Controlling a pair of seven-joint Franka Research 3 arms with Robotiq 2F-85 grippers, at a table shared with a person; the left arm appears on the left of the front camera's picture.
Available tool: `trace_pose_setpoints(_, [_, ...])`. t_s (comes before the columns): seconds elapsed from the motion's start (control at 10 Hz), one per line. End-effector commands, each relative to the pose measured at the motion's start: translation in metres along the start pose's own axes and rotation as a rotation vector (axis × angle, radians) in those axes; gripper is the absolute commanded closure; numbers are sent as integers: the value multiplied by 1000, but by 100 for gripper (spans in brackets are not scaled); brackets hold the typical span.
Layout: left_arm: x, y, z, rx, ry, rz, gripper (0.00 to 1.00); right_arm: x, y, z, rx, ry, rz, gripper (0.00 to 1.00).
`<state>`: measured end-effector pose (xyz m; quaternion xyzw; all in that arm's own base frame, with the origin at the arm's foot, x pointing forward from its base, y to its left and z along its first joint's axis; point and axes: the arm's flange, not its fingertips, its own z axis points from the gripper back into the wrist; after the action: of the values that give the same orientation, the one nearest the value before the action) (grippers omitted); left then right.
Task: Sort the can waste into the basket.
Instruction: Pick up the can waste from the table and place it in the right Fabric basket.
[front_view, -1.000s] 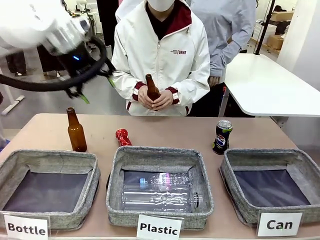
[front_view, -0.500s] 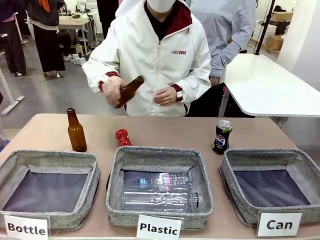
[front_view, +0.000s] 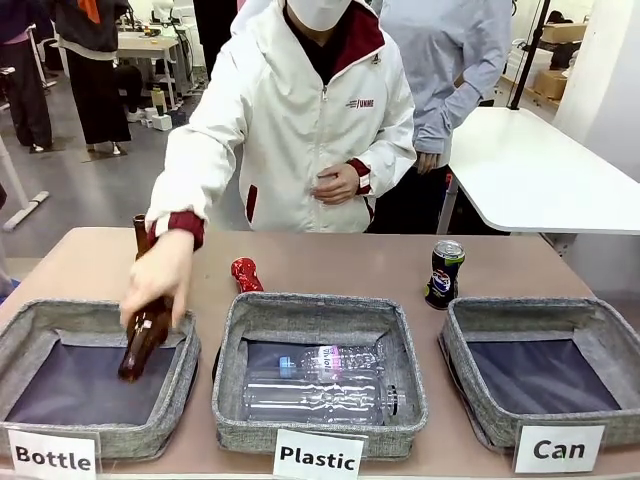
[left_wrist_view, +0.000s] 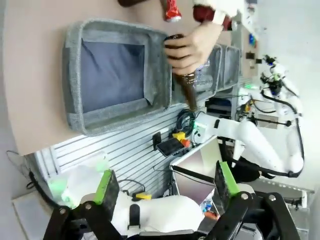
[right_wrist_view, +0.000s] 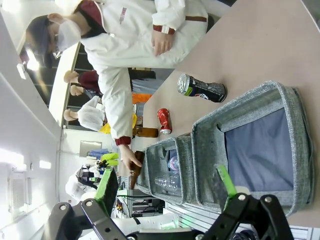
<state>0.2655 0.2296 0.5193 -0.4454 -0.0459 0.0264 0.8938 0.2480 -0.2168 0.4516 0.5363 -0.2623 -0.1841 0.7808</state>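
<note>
The red crushed can (front_view: 245, 273) lies on the table behind the middle basket. Standing upright at the back left corner of the grey basket (front_view: 545, 316) with the "Can" card is the dark can (front_view: 444, 274); that basket holds nothing. The right wrist view shows the dark can (right_wrist_view: 201, 89), the red can (right_wrist_view: 163, 121) and the Can basket (right_wrist_view: 300, 135) at a slant. My right gripper (right_wrist_view: 166, 187) is open and holds nothing. My left gripper (left_wrist_view: 165, 185) is open too, raised well off the table, with the red can (left_wrist_view: 172, 10) far off.
A person's hand (front_view: 160, 275) lowers a brown bottle (front_view: 143, 345) into the "Bottle" basket (front_view: 60, 312). A second brown bottle (front_view: 140, 226) stands behind that hand. The "Plastic" basket (front_view: 320, 304) holds clear bottles (front_view: 320, 385). A white table stands at the back right.
My left arm has left the front view. The person has swung the brown bottle from chest height down into the Bottle basket. Both cans have stayed put.
</note>
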Motion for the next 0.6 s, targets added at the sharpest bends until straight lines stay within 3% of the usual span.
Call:
trace_pose_setpoints(0.0, [3,-3,-2,-55,14,-44,0,3,2,0,23,-10,26,0])
trace_pose_setpoints(0.3, [24,-18,-12,-23,93,-87,0,3,2,0,23,-10,26,0])
trace_pose_setpoints(0.5, [44,-52,-25,13,144,-60,0,3,2,0,23,-10,26,0])
